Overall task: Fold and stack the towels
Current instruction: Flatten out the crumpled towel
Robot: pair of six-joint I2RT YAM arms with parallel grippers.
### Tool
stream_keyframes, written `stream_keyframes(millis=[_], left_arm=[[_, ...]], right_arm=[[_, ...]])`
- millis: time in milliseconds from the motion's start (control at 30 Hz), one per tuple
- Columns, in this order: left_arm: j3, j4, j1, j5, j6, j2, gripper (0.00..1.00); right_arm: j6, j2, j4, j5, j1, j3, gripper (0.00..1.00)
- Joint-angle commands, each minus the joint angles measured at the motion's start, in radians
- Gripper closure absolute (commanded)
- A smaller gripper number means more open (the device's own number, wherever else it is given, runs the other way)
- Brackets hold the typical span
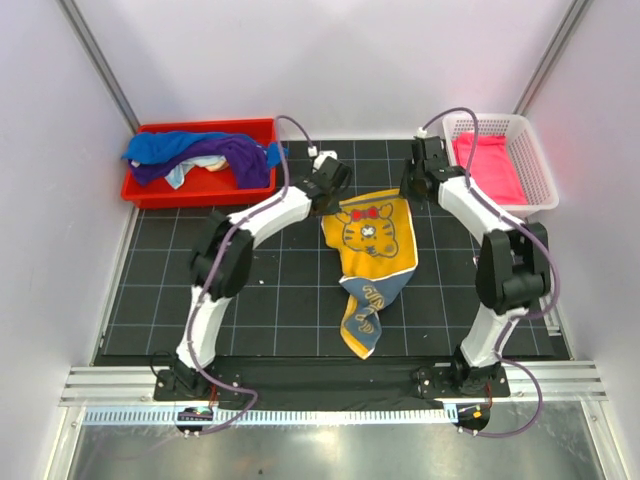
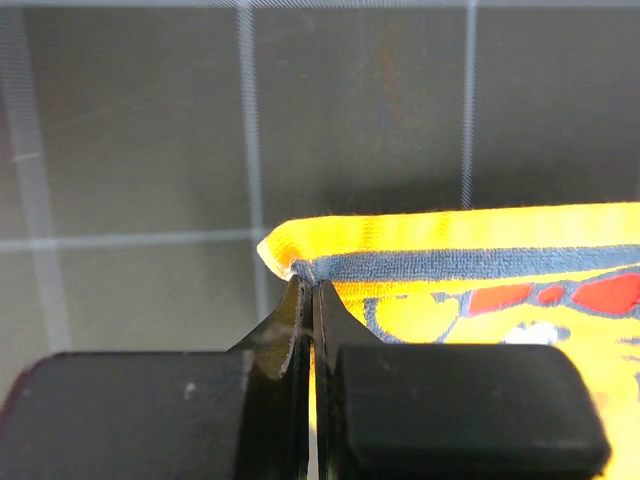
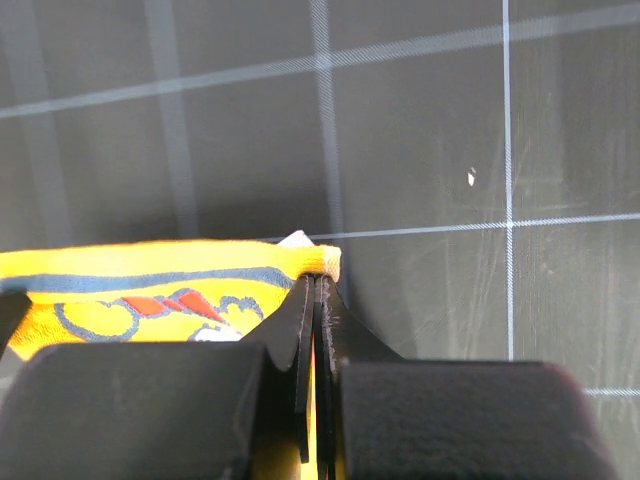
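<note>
A yellow-orange towel [image 1: 370, 240] with a cartoon cat print and a blue underside lies mostly on the black mat, its top edge held up between both arms. My left gripper [image 1: 333, 196] is shut on its top left corner [image 2: 290, 262]; the left gripper [image 2: 307, 290] pinches the hem tightly. My right gripper [image 1: 410, 187] is shut on the top right corner [image 3: 322, 258], and the right gripper [image 3: 318, 285] has its fingers pressed together on the cloth. The towel's lower part [image 1: 365, 315] is twisted, showing blue. More towels, bright blue and purple [image 1: 205, 155], lie in the red bin. A hot pink towel [image 1: 488, 165] lies in the white basket.
The red plastic bin [image 1: 150, 190] stands at the back left of the gridded black mat [image 1: 270, 300]. The white mesh basket [image 1: 540, 170] stands at the back right. White walls close in on both sides, and a metal rail [image 1: 320, 385] runs along the near edge.
</note>
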Motion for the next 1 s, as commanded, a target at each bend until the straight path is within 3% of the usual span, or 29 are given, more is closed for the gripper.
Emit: stream_keyframes(millis=[0,300,567,733,967], left_arm=[[-0.077,0.121,0.002,-0.072,0.009,-0.239,1.0],[-0.279,0.124,-0.1,-0.128,0.079,-0.598,1.0],[-0.347,0.046,-0.245,-0.145,0.145,-0.918,1.0],[-0.301,0.0,-0.338,-0.157,0.176,-1.011,1.0],[-0.206,-0.042,-0.369,-0.135,0.165,-1.038,1.0]], right_arm=[[-0.023,-0.174,0.0,0.046,0.02,0.011,0.99],[-0.042,-0.502,-0.091,0.115,0.151,0.018,0.99],[-0.011,-0.753,-0.151,0.049,0.198,0.024,0.99],[0.009,-0.841,-0.201,-0.02,0.198,0.068,0.99],[0.012,-0.873,-0.28,-0.029,0.198,0.194,0.99]])
